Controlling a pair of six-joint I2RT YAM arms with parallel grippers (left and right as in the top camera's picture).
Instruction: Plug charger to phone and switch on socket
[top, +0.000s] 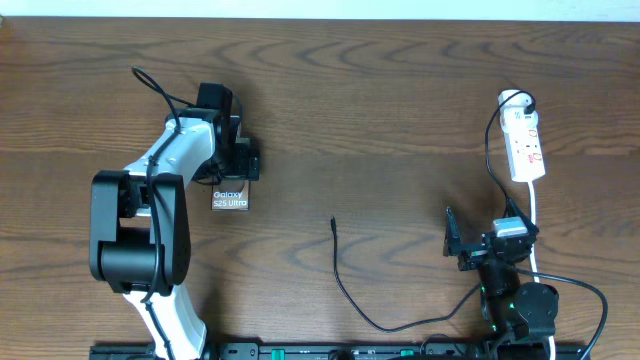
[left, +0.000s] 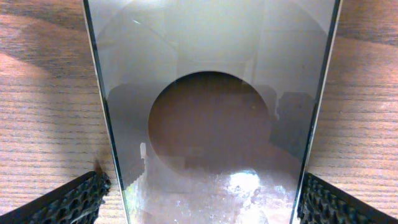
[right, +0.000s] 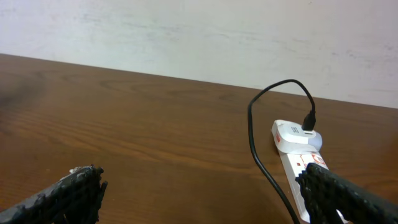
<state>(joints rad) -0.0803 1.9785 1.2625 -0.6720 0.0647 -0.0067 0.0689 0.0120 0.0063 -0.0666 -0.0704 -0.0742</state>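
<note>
Left arm (top: 176, 158) hides part of the phone (top: 230, 199); both arms' jaws stand spread.

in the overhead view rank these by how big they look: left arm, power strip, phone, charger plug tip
1. left arm
2. power strip
3. phone, visible part only; the arm covers the rest, so its place against the strip is unsure
4. charger plug tip

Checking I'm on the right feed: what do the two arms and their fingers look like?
Left arm: white shells, bulky black joints, thin black cable looping off the wrist. Right arm: mostly black, small green lights. Fingers: black, knobbly textured pads.
</note>
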